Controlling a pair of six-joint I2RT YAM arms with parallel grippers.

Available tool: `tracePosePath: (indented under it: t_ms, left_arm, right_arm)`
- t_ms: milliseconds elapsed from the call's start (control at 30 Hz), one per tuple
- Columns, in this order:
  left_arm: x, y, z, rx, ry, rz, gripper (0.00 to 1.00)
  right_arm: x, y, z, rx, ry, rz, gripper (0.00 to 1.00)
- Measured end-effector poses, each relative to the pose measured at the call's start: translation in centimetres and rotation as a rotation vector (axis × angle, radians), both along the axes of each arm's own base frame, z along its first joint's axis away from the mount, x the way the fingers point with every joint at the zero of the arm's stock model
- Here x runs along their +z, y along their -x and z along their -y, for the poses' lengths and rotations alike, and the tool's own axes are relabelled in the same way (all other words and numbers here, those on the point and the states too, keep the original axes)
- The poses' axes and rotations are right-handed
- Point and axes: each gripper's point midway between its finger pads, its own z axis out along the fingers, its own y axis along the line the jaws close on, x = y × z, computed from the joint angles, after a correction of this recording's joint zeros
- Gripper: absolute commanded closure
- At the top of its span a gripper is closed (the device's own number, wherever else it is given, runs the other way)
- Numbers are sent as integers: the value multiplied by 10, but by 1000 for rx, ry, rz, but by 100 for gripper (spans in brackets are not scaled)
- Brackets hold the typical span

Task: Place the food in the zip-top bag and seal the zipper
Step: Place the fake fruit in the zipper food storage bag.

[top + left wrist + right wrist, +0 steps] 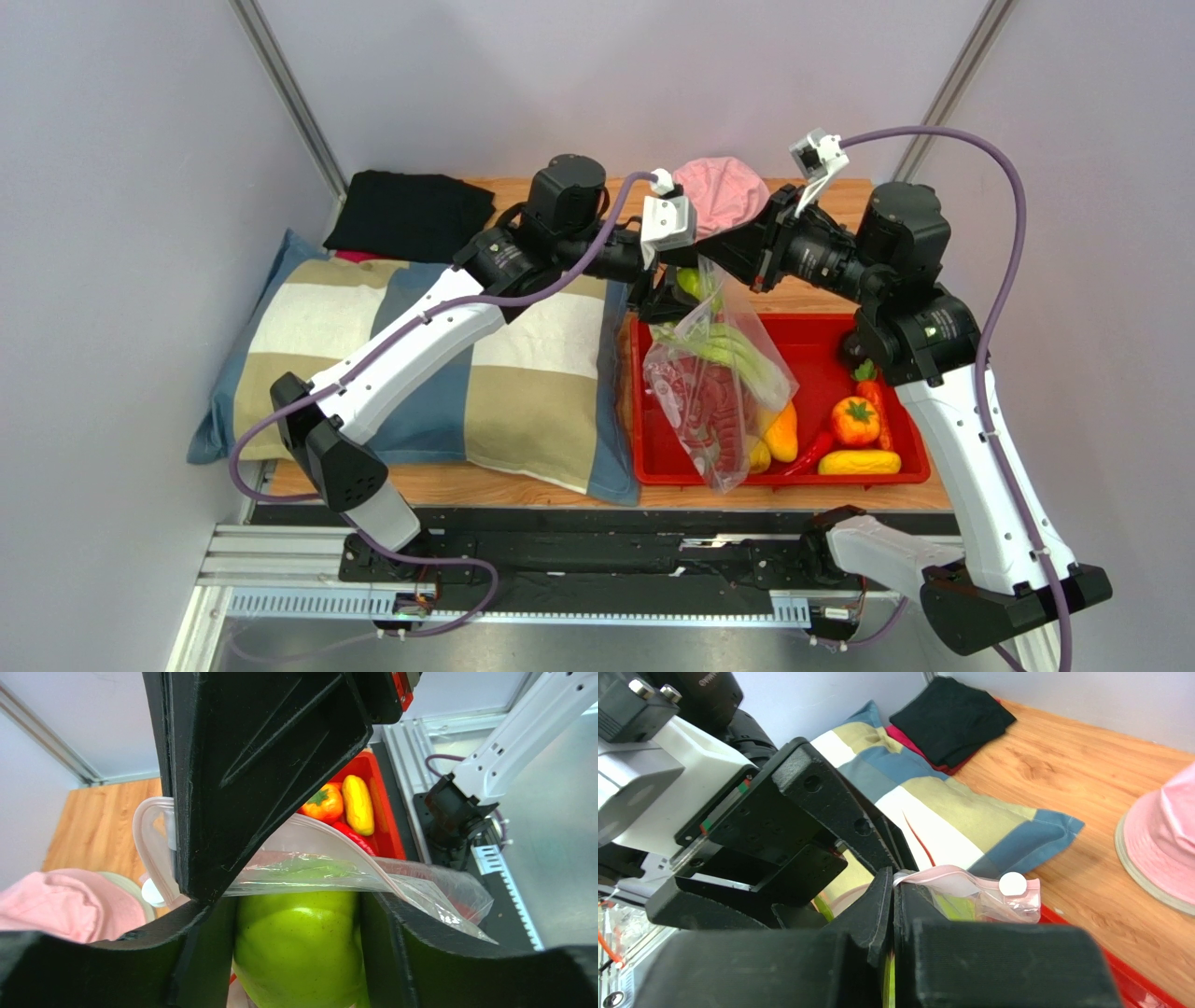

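Observation:
The clear dotted zip-top bag (716, 385) hangs over the red tray, mouth up. Inside it show the red lobster (709, 403) and the pale green celery (739, 350). My right gripper (711, 259) is shut on the bag's mouth edge; in the right wrist view (894, 882) the pinkish zipper strip (948, 876) and its white slider (1013, 880) run out of the jaws. My left gripper (683, 290) is opening, with the green apple (298, 945) between its fingers at the open bag rim (330, 831). No grape bunch shows.
The red tray (821, 333) holds several other toy foods, among them an orange-red one (854, 420) and yellow ones. A checked pillow (463, 357) lies to the left, a black cloth (410, 213) behind it, and the pink hat (720, 193) lies behind the grippers.

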Motion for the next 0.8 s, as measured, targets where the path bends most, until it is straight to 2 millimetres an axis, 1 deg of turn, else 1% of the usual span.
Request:
tracePosePath:
  t_ms: [133,167,200,233,400,467,533,633,700,767,800]
  left_arm:
    - [2,-3,-3,28,-16,19,21]
    - [1,-4,-5,38,-23,15,15]
    - [0,-7,-7,52,-27,6,12]
    - [1,-10,-10,66,-28,0,1]
    - [8,-31,-40,179,-14,-43,1]
    - [13,-33,-54,220,1,-58,1]
    - [25,-34,-68,262,29,-66,1]
    - [45,-28,-83,305,80,-64,1]
    - [60,-21,-91,329,117,-60,5]
    - [73,-16,-100,360,148,-58,15]
    - [77,-17,-103,380,156,-63,16]
  right_arm:
    - [8,3,-4,29,-26,18,100]
    - [10,4,-5,33,-32,21,100]
    - [11,4,-5,35,-35,24,100]
    - [12,3,-5,36,-39,28,100]
    - [16,3,-6,36,-47,43,100]
    - [16,3,-6,35,-46,43,100]
    - [16,2,-6,35,-46,45,100]
    - [18,1,-6,36,-46,56,100]
    - [17,-2,-7,36,-45,57,100]
    - [16,-5,-8,37,-44,56,100]
    - [15,-7,-9,38,-44,54,100]
